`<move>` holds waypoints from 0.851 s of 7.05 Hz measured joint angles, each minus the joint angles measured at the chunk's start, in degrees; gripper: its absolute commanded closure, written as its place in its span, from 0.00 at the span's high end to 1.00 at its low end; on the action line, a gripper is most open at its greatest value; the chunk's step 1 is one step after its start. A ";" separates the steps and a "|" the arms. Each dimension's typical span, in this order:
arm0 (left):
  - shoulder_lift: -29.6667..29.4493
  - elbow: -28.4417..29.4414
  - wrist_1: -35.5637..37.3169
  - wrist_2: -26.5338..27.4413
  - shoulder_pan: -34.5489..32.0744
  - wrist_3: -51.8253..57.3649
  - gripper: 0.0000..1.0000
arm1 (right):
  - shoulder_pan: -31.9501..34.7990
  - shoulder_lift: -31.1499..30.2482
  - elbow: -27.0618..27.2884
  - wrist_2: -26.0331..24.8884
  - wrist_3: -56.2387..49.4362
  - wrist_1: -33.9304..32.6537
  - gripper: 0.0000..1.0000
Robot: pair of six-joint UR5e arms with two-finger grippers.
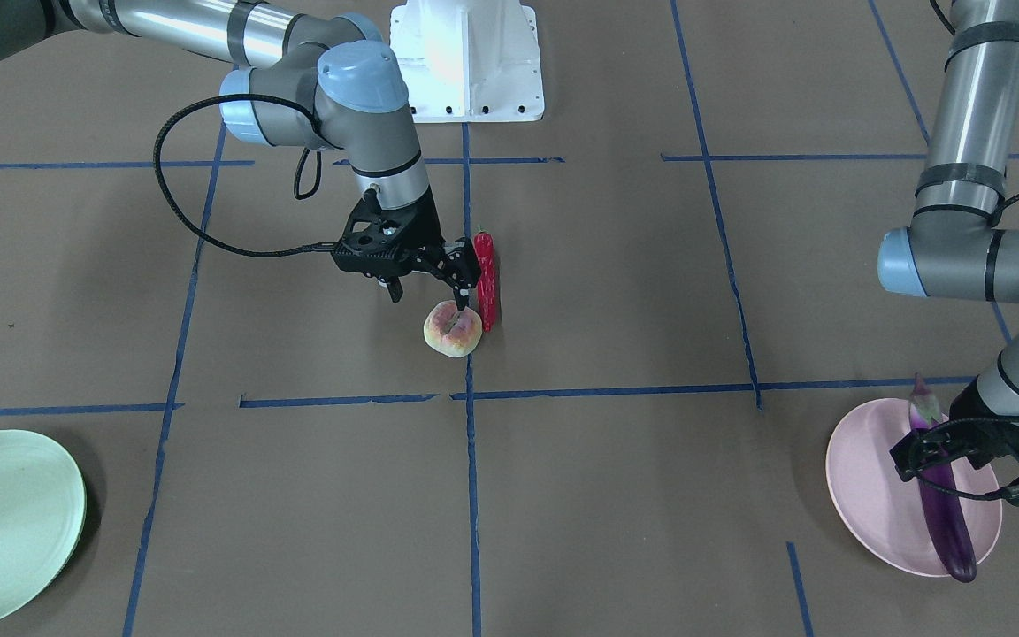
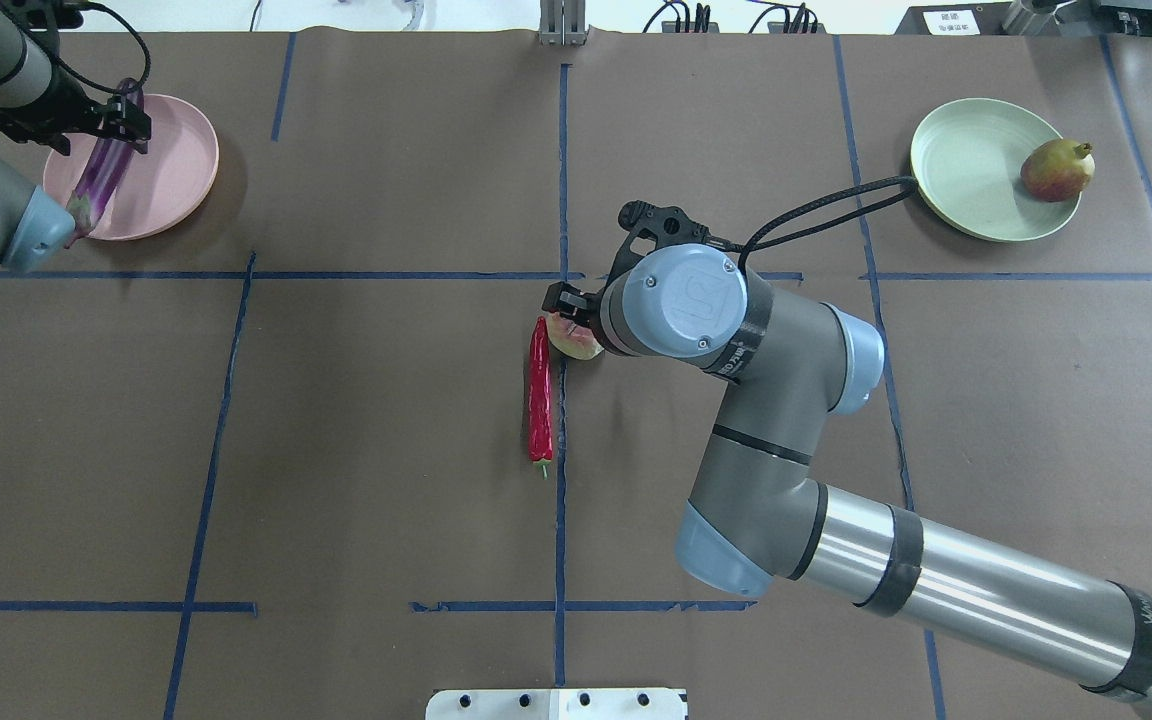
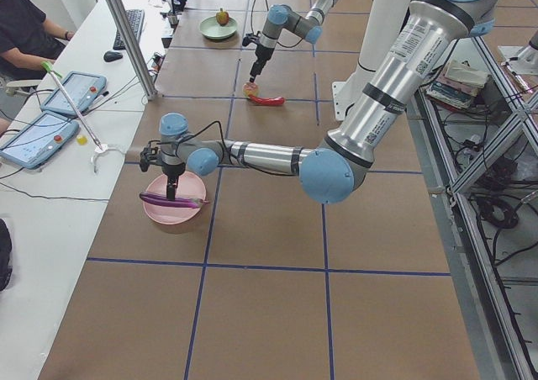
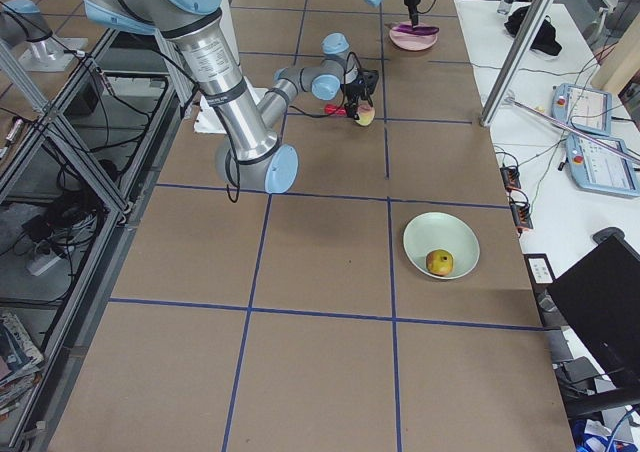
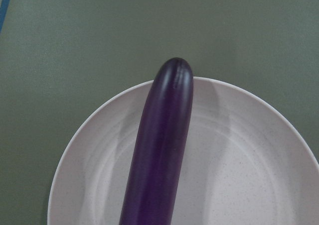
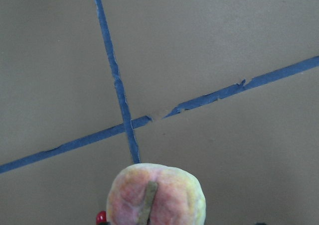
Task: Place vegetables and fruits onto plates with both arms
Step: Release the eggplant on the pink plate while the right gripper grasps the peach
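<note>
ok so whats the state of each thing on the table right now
eggplant, lying across the pink plate
pink plate, holding the eggplant
peach, on the table, not yet plated
chili pepper, on the table right beside the peach
pomegranate, on the green plate
green plate, holding the pomegranate
left gripper, at the eggplant, open
right gripper, open over the peach

The eggplant (image 5: 159, 150) has smooth, glossy purple skin with soft highlights; the pink plate (image 5: 239, 175) beneath looks like matt, finely speckled plastic. The green plate (image 2: 966, 175) carries a soft sheen. The chili pepper (image 2: 539, 390) is shiny red and slightly wrinkled, the peach (image 6: 157, 197) dull and mottled. Matt brown paper-like sheeting covers the tabletop (image 1: 607, 495), crossed by blue tape (image 6: 112, 70). The right arm (image 2: 996, 600) shows brushed silvery metal, with smooth pale-blue plastic caps.
</note>
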 measured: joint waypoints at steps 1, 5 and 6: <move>0.05 -0.01 -0.21 -0.03 0.01 -0.01 0.99 | -0.27 1.49 -2.15 -1.89 0.23 0.17 1.00; -0.25 -1.77 -0.38 -0.06 0.77 -3.58 1.00 | -1.08 5.83 -9.76 -3.83 0.55 0.48 0.73; -0.19 -3.54 -0.35 -0.10 2.11 -6.64 1.00 | -1.21 5.92 -10.26 -3.83 0.40 0.41 0.25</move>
